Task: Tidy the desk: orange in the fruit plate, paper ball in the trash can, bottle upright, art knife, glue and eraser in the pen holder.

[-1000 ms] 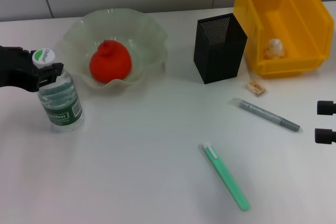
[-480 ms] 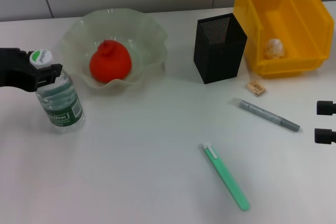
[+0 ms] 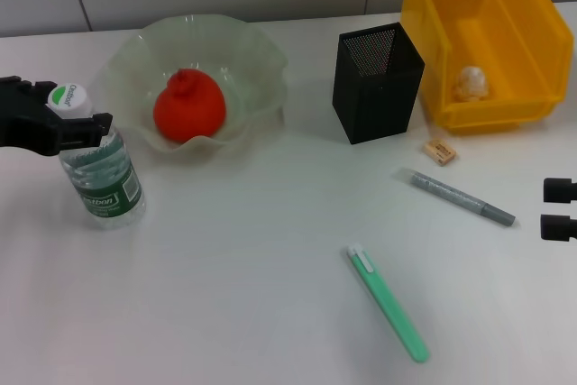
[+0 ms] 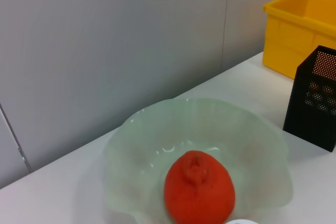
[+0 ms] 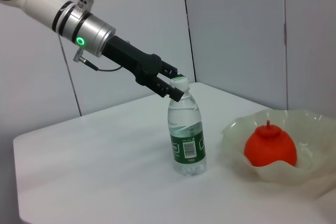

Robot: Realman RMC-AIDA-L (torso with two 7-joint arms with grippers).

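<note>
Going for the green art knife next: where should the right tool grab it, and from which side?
Grip the green art knife mid-body, coming straight down from above with the fingers across its narrow width. It lies flat and diagonal on the table, nothing beside it. The right tool waits at the table's right edge.

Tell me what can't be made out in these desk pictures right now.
- Right tool: only two black tips show at the head view's edge; the rest is cut off.
- Left tool: whether it grips the bottle is unclear; its dark fingers overlap the cap in the head and right wrist views.
- Pen holder: its mesh walls hide the inside.
- Trash can: top cut off; the paper ball shows.
- Eraser: print too small.
</note>
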